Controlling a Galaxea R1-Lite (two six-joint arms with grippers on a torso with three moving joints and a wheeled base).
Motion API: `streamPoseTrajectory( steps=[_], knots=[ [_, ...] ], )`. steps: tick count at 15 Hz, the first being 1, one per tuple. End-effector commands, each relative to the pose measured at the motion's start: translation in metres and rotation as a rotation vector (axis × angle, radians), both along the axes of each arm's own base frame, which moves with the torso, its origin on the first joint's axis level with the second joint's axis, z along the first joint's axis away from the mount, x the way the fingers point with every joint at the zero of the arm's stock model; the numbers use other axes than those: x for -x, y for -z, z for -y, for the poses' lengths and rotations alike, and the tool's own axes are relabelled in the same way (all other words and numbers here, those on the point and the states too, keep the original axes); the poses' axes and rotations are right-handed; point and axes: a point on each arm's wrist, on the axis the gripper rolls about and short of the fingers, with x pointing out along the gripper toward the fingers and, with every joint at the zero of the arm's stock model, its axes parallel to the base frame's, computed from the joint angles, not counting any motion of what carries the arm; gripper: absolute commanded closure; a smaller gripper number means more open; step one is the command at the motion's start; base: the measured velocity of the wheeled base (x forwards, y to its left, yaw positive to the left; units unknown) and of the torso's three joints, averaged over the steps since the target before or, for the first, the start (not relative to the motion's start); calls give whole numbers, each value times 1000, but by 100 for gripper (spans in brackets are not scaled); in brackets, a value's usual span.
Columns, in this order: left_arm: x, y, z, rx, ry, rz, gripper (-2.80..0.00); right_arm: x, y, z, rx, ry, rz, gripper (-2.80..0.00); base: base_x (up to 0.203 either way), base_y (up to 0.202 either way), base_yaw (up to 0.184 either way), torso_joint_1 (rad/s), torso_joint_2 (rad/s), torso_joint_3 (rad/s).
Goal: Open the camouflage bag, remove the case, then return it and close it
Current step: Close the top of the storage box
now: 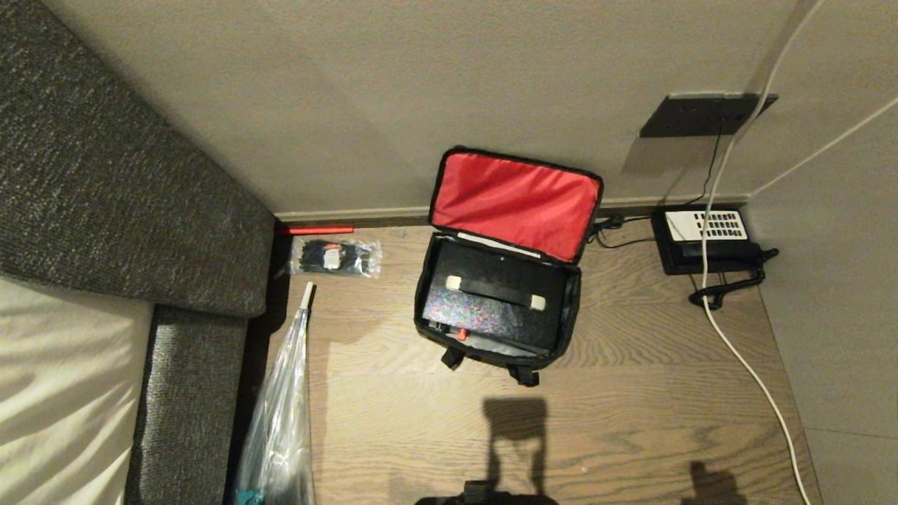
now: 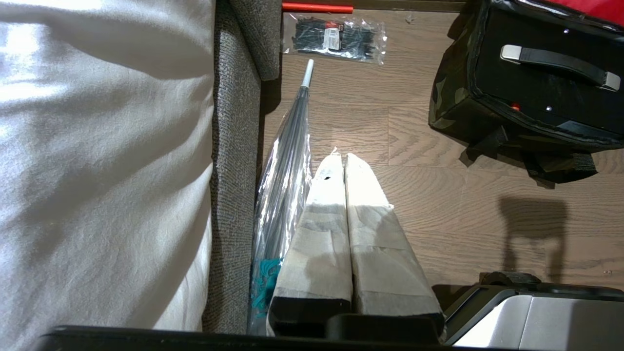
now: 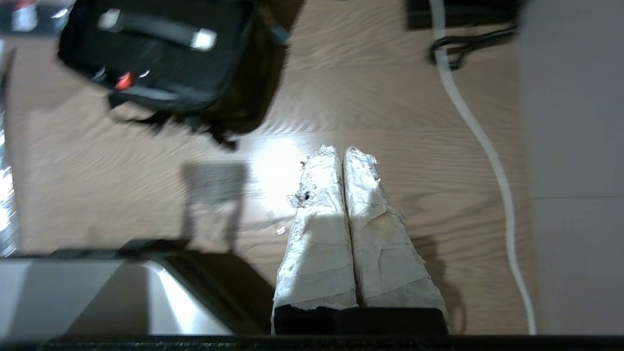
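Wooden floor (image 1: 631, 421) — camouflage bag (image 1: 449, 354) well beyond right hand (image 3: 342, 155).

The camouflage bag (image 1: 554, 330) is sat on the wooden floor near the wall, lid flipped up and back so the bright red lining is shown. The case (image 1: 491, 298), plain black with a strap handle on top, is laid flat inside, a small red tab seen at its front.
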Motion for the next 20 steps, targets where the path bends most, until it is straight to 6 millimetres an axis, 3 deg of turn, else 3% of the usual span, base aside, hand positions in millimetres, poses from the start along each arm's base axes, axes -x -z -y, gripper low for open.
streamPoseTrajectory(
  steps=[1, 20],
  knots=[
    [0, 1, 0, 1, -1, -3, 0, 4, 3, 0, 10, 1, 40, 0, 0, 0, 0, 0, 0, 0],
    [0, 1, 0, -6, -1, -7, 0, 5, 5, 0, 35, -6, 24, 0, 0, 0, 0, 0, 0, 0]
  ],
)
